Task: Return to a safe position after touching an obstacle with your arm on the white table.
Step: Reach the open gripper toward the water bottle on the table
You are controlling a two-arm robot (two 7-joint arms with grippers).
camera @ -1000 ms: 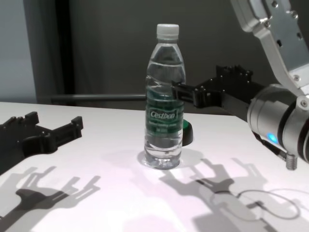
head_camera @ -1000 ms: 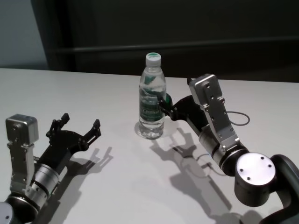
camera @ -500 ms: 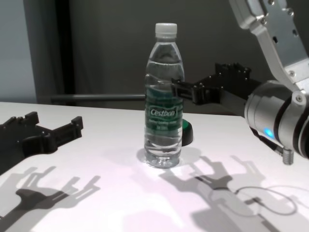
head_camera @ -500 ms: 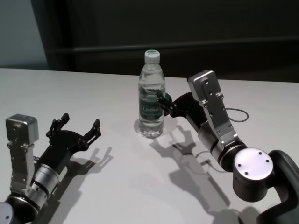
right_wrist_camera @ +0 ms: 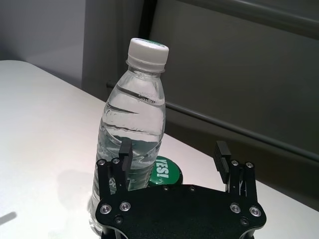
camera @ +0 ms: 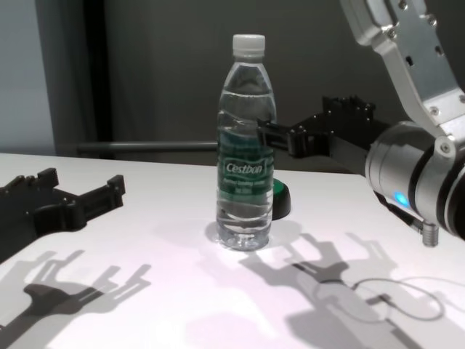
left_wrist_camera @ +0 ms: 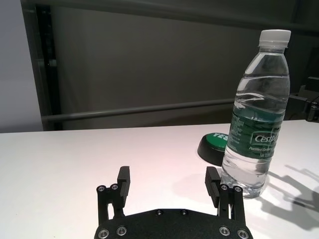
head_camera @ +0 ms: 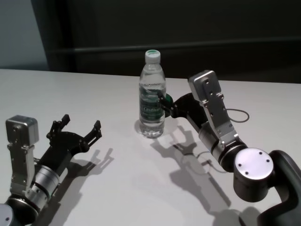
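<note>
The obstacle, a clear water bottle with a white cap and a green label, stands upright mid-table on the white table. It also shows in the chest view, the left wrist view and the right wrist view. My right gripper is open and empty. It hovers just right of the bottle, with one finger against the bottle's side at label height. It also shows in the chest view. My left gripper is open and empty, low over the table at the near left.
A small low green-and-black object sits just behind and right of the bottle. It also shows in the left wrist view. A thin cable loop hangs from my right arm. A dark wall and rail run behind the table's far edge.
My right arm has moved slightly left, and the bottle has slid a little left with it, staying upright. My left arm has not moved.
</note>
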